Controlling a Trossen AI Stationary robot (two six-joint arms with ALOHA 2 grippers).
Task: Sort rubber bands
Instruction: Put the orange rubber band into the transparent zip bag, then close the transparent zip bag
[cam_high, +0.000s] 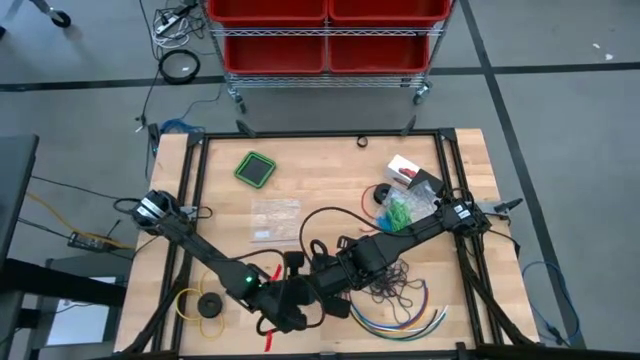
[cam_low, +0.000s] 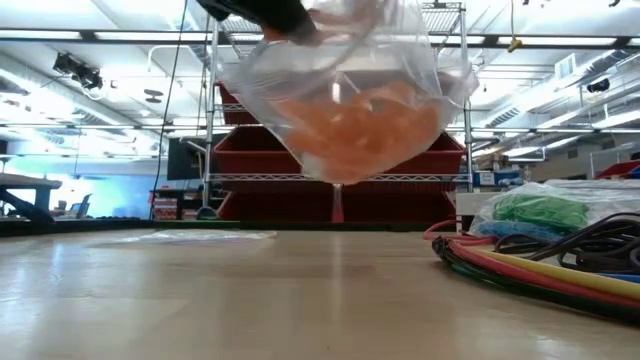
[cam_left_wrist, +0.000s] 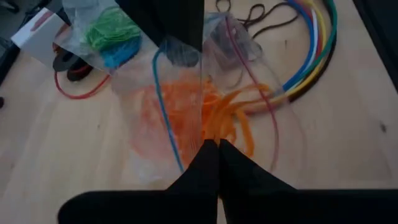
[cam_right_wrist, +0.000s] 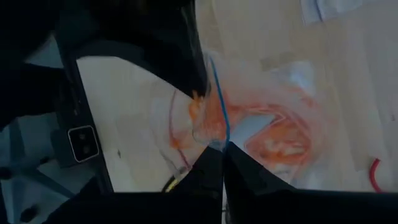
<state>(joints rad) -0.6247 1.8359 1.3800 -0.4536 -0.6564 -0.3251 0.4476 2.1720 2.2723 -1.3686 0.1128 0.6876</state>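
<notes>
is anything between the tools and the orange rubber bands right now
Yes, the clear plastic bag. The orange rubber bands sit inside it, so the left tool and right tool, both shut on its edge, touch only plastic. Nothing else visible intervenes.

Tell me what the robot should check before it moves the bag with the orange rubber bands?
1. Left gripper pinching the clear bag: ok, fingers shut on its edge.
2. Right gripper pinching the bag too: ok, shut on it.
3. Bag off the table: ok, it hangs clear in the low view.
4. Orange rubber bands inside the bag: ok.
5. Bag mouth sealed: cannot tell.
6. Coloured cables out of the way: ok, off to one side.
</notes>
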